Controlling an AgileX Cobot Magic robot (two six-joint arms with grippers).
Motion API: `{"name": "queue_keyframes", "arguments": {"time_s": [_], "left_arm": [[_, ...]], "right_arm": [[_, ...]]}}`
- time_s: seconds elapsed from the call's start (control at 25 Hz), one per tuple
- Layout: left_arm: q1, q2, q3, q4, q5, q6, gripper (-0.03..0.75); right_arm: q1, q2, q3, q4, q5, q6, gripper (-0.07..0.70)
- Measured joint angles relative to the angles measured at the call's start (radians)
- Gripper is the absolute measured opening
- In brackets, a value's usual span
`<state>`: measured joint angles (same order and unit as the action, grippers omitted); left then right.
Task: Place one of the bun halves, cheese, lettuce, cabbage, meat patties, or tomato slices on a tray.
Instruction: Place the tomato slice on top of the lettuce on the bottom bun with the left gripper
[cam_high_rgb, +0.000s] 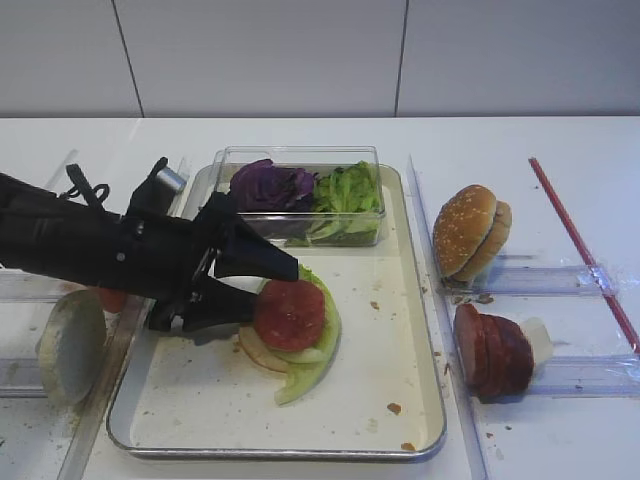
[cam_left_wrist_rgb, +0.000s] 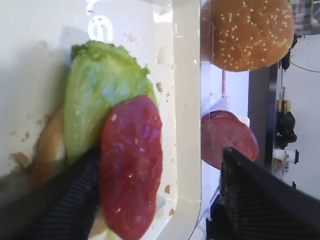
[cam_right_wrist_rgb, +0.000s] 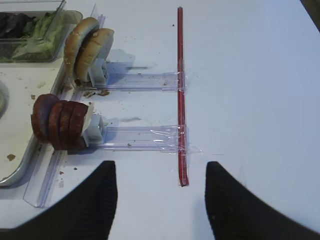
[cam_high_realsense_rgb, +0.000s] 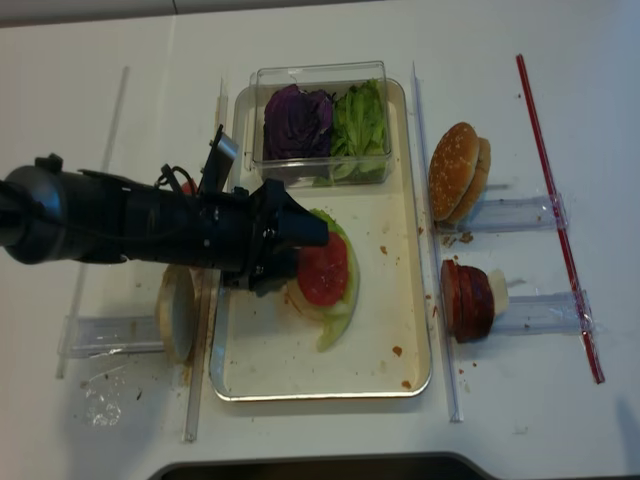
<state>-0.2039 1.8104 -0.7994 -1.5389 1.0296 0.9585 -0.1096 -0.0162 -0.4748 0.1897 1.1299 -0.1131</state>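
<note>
A pinkish-red tomato slice (cam_high_rgb: 290, 315) (cam_left_wrist_rgb: 132, 165) lies on a light green lettuce leaf (cam_high_rgb: 310, 372) (cam_left_wrist_rgb: 100, 95). The leaf rests on a bun half (cam_high_rgb: 254, 350) on the silver tray (cam_high_rgb: 432, 400). My left gripper (cam_high_rgb: 272, 288) (cam_left_wrist_rgb: 160, 165) (cam_high_realsense_rgb: 300, 260) is open at the slice's left edge. The slice sits between the fingers, close against one finger (cam_left_wrist_rgb: 75, 195) and apart from the other. My right gripper (cam_right_wrist_rgb: 160, 175) hangs open over bare table, holding nothing.
A clear box (cam_high_rgb: 300, 155) at the tray's back holds purple cabbage (cam_high_rgb: 270, 185) and lettuce (cam_high_rgb: 350, 195). Right of the tray stand bun halves (cam_high_rgb: 470, 230) and meat patties (cam_high_rgb: 495, 350) in clear holders, with a red strip (cam_high_rgb: 580, 250) beyond. A pale disc (cam_high_rgb: 70, 345) leans left of the tray.
</note>
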Motion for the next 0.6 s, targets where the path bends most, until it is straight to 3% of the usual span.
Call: {"name": "queue_keyframes", "arguments": {"time_s": [0.6], "left_arm": [[0.005,-0.037,-0.002,0.040,-0.029,-0.032,0.474]], "right_arm": [[0.000,0.000,0.000,0.000,0.000,0.000,0.405]]}}
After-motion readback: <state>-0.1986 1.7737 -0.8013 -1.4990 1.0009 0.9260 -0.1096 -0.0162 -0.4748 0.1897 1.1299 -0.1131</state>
